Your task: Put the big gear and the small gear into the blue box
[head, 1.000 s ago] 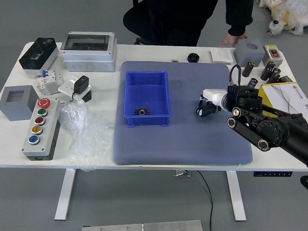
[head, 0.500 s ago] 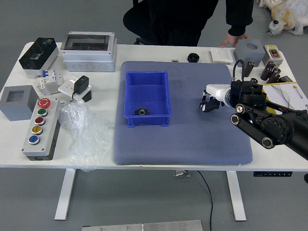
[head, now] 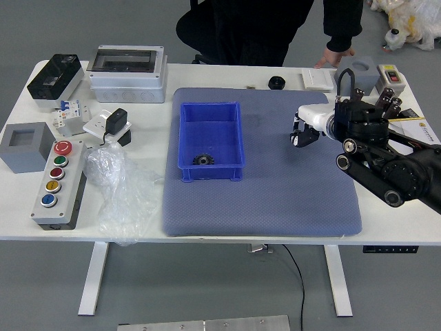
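Cable point(head: 297, 265): black, hanging below the near edge of your white table point(head: 21, 207).
Mat point(head: 262, 207): blue-grey, flat in front of you, over the middle and right of the table.
Button box point(head: 58, 207): to your left; buttons run blue, yellow, red, green, then a larger red, nearest first.
Plastic bag point(head: 120, 203): clear, crumpled, between button box and mat.
Blue box point(head: 211, 131): upright on the left part of the mat, open side up.
Gear in box point(head: 204, 159): black, on the floor of the blue box, toward your end. You cannot tell from this view whether it is the big or the small one.
Right hand point(head: 318, 118): over the right part of the mat, well apart from the blue box; your black arm point(head: 400, 172) reaches in from the right. Its fingers are partly closed; you cannot tell whether they hold anything.
Black round piece point(head: 277, 83): just past the mat's far edge, beyond your hand. Identity as the other gear: you cannot tell.
White plate point(head: 317, 79): lies to the right of the round piece.
Person point(head: 255, 27): dark clothing, opposite you; one hand point(head: 335, 56) is at the far table edge, near the white plate.
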{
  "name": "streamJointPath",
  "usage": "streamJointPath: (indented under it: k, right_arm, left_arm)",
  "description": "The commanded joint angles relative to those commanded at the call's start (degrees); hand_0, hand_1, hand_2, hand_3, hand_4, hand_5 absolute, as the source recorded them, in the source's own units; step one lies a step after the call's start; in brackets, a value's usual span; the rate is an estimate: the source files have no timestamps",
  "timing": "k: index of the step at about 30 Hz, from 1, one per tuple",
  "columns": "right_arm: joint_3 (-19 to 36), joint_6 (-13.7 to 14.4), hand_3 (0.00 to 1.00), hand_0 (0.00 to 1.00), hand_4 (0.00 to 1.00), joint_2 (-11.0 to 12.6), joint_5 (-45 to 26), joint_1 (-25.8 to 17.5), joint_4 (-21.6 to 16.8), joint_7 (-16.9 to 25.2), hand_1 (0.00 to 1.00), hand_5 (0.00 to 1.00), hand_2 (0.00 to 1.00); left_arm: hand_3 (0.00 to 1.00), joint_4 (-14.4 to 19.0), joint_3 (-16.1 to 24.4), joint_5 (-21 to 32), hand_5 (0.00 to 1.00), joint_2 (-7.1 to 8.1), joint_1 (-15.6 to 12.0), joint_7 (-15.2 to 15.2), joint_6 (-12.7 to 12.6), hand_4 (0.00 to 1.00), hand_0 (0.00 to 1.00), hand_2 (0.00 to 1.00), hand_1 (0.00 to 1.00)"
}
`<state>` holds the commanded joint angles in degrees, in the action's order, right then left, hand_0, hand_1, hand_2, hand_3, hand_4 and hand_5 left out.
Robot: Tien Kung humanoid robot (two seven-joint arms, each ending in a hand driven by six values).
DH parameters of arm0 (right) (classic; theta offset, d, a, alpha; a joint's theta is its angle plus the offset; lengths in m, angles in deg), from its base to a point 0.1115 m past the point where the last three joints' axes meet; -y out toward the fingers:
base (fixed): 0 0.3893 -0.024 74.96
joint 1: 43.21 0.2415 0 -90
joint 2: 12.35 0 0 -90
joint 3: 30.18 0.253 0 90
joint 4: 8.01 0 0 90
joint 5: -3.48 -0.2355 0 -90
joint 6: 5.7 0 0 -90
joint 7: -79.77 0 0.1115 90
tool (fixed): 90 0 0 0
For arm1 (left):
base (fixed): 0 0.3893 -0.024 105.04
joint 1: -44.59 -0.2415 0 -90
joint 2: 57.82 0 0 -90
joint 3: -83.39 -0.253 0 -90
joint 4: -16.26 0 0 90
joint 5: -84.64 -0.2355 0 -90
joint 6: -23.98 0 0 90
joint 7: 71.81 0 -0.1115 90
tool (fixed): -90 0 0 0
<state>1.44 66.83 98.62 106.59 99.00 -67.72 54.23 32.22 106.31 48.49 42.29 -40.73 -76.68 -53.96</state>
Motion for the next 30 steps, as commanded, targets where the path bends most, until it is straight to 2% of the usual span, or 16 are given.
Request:
streamJointPath:
  k: [14, 30]
  right_arm:
    - [0.49, -1.28, 0.626, 0.405, 0.461, 0.04, 2.17, 2.88, -4.51, -1.27, 0.374, 0.196, 0.478]
    - [0.5, -1.15, 0.626, 0.405, 0.463, -3.17, 1.66, 4.86, -3.39, -1.17, 0.374, 0.2, 0.476]
  left_arm:
    - [0.783, -0.01, 0.03, 0.0, 0.373, 0.34, -0.3, 0.01, -0.01, 0.604, 0.864, 0.833, 0.835]
    - [0.782, -0.02, -0.51, 0.23, 0.372, 0.15, -0.07, 0.0, 0.02, 0.603, 0.863, 0.833, 0.836]
